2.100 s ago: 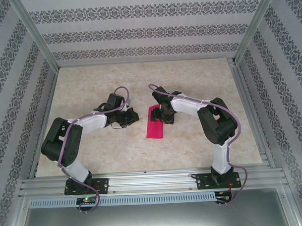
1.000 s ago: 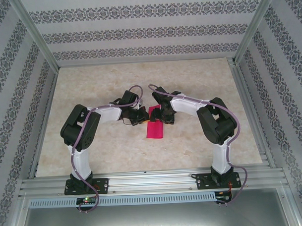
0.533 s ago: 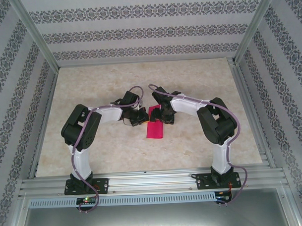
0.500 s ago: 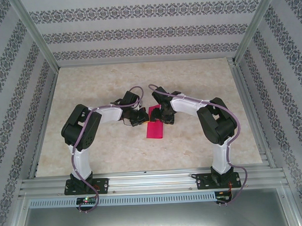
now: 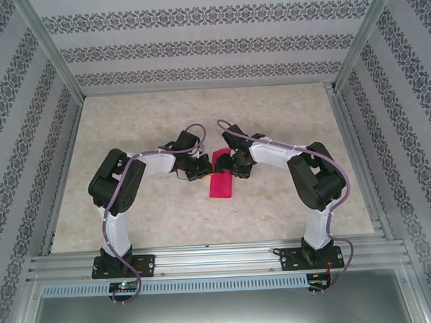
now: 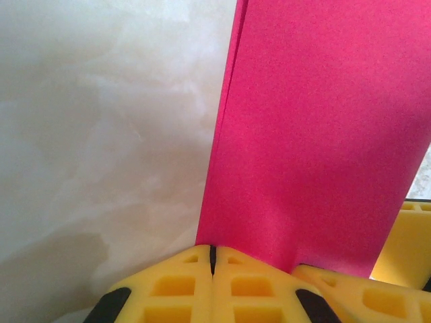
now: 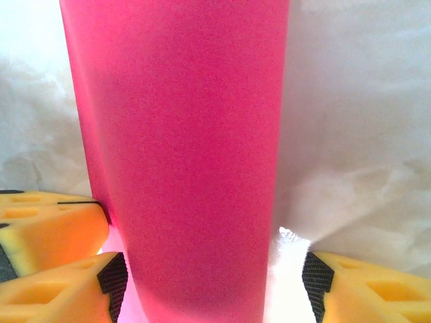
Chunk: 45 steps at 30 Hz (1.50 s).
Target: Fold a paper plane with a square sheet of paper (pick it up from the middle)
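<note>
Folded square sheet of paper (image 5: 221, 182) lies flat mid-table (image 5: 150, 121) as a long strip. At its left edge sits the left gripper (image 5: 201, 168), fingers (image 6: 178, 286) pressed together; can't tell if paper is pinched. Over the strip, the right gripper (image 5: 235, 168) straddles it, fingers (image 7: 363, 286) apart. The right head covers part of the paper's middle from above. Versus 0.5 s ago: right elbow sits slightly further out, paper unmoved.

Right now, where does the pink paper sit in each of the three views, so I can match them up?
Top view: the paper is a narrow strip near the middle of the table.
Left wrist: the paper takes the right side, from the top edge downward.
Right wrist: the paper is a broad upright band at centre.
Shared landmark: the pale marbled table beside it.
</note>
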Each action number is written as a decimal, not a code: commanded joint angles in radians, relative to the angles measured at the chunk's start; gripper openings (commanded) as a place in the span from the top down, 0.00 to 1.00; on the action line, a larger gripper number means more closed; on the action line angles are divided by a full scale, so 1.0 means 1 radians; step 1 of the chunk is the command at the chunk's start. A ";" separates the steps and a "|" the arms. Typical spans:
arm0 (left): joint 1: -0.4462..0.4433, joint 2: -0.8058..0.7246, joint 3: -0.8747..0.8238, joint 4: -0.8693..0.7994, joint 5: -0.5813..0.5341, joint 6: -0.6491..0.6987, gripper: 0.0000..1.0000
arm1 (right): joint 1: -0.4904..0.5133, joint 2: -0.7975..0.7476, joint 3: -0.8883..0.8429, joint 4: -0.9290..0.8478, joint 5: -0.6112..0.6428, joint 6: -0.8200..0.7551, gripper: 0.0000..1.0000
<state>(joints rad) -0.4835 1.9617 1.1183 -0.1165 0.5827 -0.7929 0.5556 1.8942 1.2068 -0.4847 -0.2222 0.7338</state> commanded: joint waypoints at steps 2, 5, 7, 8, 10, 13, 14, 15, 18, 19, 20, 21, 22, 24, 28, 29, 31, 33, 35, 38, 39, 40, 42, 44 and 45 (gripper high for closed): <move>-0.020 0.024 0.006 -0.074 -0.028 0.022 1.00 | -0.031 -0.063 -0.080 0.061 -0.050 0.025 0.27; -0.020 0.026 0.006 -0.074 -0.027 0.023 1.00 | -0.036 -0.079 -0.103 0.085 -0.070 0.022 0.29; -0.020 0.026 0.008 -0.076 -0.027 0.025 1.00 | -0.036 -0.085 -0.115 0.098 -0.075 0.023 0.30; -0.020 0.026 0.008 -0.075 -0.027 0.026 1.00 | -0.036 -0.087 -0.120 0.103 -0.078 0.023 0.31; -0.020 0.025 0.008 -0.074 -0.024 0.025 1.00 | -0.036 -0.086 -0.125 0.105 -0.076 0.022 0.32; -0.020 0.008 0.005 -0.060 -0.004 0.027 1.00 | -0.036 -0.077 -0.122 0.088 -0.060 0.021 0.33; -0.020 -0.012 0.003 -0.055 0.000 0.031 1.00 | -0.036 -0.071 -0.117 0.073 -0.047 0.019 0.33; -0.020 -0.034 -0.002 -0.051 0.001 0.034 0.99 | -0.036 -0.065 -0.112 0.059 -0.034 0.018 0.33; -0.018 -0.159 -0.040 -0.042 -0.074 0.030 0.88 | -0.036 -0.045 -0.097 0.021 -0.008 0.014 0.33; -0.017 -0.192 -0.051 -0.046 -0.102 0.029 0.84 | -0.034 -0.040 -0.094 0.013 -0.004 0.015 0.33; -0.015 -0.240 -0.062 -0.055 -0.137 0.030 0.78 | -0.033 -0.035 -0.089 0.003 0.001 0.013 0.33; -0.014 -0.278 -0.074 -0.066 -0.173 0.031 0.76 | -0.032 -0.031 -0.086 -0.004 0.007 0.011 0.33; -0.011 -0.307 -0.082 -0.075 -0.204 0.034 0.75 | -0.030 -0.029 -0.083 -0.010 0.011 0.010 0.34; -0.004 -0.360 -0.098 -0.109 -0.271 0.029 0.75 | -0.028 -0.024 -0.071 -0.034 0.030 0.009 0.34; 0.017 -0.418 -0.132 -0.135 -0.328 0.018 0.74 | -0.026 -0.015 -0.063 -0.057 0.054 0.017 0.35; 0.021 -0.426 -0.140 -0.131 -0.327 0.014 0.74 | -0.027 -0.014 -0.065 -0.053 0.052 0.019 0.36; 0.025 -0.431 -0.148 -0.128 -0.321 0.013 0.74 | -0.024 -0.008 -0.058 -0.054 0.051 0.012 0.36; 0.026 -0.428 -0.150 -0.127 -0.312 0.015 0.74 | -0.019 0.003 -0.042 -0.072 0.056 0.003 0.35; 0.025 -0.420 -0.150 -0.121 -0.297 0.016 0.75 | -0.019 0.015 -0.030 -0.085 0.055 -0.001 0.34; 0.026 -0.405 -0.143 -0.116 -0.281 0.014 0.75 | -0.017 0.026 -0.021 -0.092 0.056 0.002 0.34; 0.025 -0.402 -0.143 -0.113 -0.276 0.013 0.75 | -0.017 0.030 -0.020 -0.096 0.056 0.003 0.34; 0.026 -0.400 -0.144 -0.112 -0.272 0.014 0.75 | -0.016 0.034 -0.017 -0.101 0.058 0.001 0.34; 0.026 -0.396 -0.142 -0.114 -0.270 0.014 0.75 | -0.013 0.042 -0.008 -0.118 0.065 -0.005 0.34; 0.026 -0.392 -0.139 -0.115 -0.266 0.018 0.75 | -0.011 0.053 0.004 -0.135 0.074 -0.014 0.34; 0.025 -0.388 -0.135 -0.116 -0.262 0.021 0.75 | -0.011 0.058 0.009 -0.144 0.075 -0.018 0.35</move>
<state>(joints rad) -0.4644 1.5558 0.9726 -0.2138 0.3088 -0.7826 0.5385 1.8977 1.2121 -0.5468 -0.2062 0.7364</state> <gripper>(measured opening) 0.253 0.654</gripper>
